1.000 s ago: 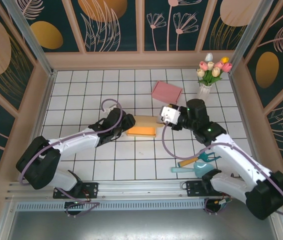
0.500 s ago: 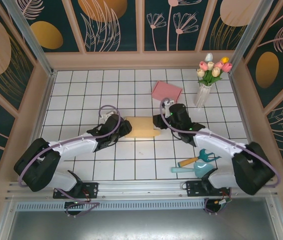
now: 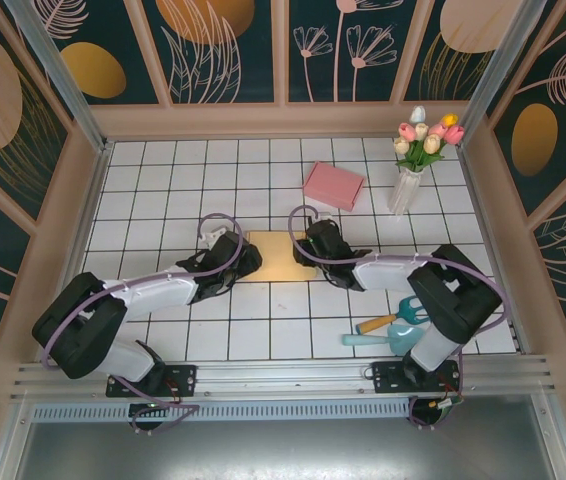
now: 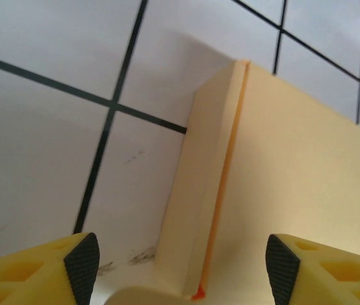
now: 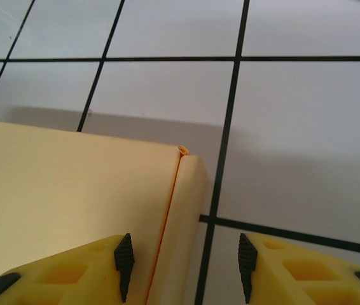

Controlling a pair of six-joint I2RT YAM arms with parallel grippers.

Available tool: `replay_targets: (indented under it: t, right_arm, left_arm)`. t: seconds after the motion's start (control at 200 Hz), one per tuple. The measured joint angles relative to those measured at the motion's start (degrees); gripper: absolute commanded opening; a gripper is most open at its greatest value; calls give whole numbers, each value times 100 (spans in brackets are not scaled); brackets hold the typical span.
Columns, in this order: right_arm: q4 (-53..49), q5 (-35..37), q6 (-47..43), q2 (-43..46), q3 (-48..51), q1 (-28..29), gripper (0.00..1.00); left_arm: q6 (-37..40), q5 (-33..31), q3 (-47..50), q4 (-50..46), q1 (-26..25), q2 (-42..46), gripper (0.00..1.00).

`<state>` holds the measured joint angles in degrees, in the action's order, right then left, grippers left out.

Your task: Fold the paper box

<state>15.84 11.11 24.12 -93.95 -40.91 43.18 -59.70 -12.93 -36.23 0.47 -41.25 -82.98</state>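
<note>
A flat pale-yellow paper box (image 3: 278, 256) lies mid-table on the white tiled table (image 3: 163, 180). The left gripper (image 4: 180, 264) and right gripper (image 5: 183, 270), jaws apart, straddle its opposite side flaps. Folding seems nearly done. The next move likely calls for pinching both creases evenly without sliding the box.

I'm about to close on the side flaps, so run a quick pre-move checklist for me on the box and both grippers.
1. Pale yellow paper box lying flat on the white tiled table: ok.
2. Left gripper open, straddling the box's left folded edge strip: ok.
3. Right gripper open, straddling the right edge strip: ok.
4. Strips pinched: not ok, the jaws stand wider than the strips.
5. Pink box and tulip vase apart from the work: ok.
</note>
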Motion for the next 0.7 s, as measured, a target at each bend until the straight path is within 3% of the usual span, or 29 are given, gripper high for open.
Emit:
replay_targets:
  t: [0.43, 0.54, 0.701]
  right_arm:
    - [31, 669, 225, -72, -24, 306, 51]
    - [37, 669, 243, -70, -17, 306, 51]
    - [120, 667, 240, -52, 44, 306, 51]
  left_arm:
    - [-713, -280, -173, -1012, 0, 973, 74]
    - [-997, -271, -212, -1215, 0, 997, 91]
    - [-1366, -140, -669, -1598, 0, 581, 94]
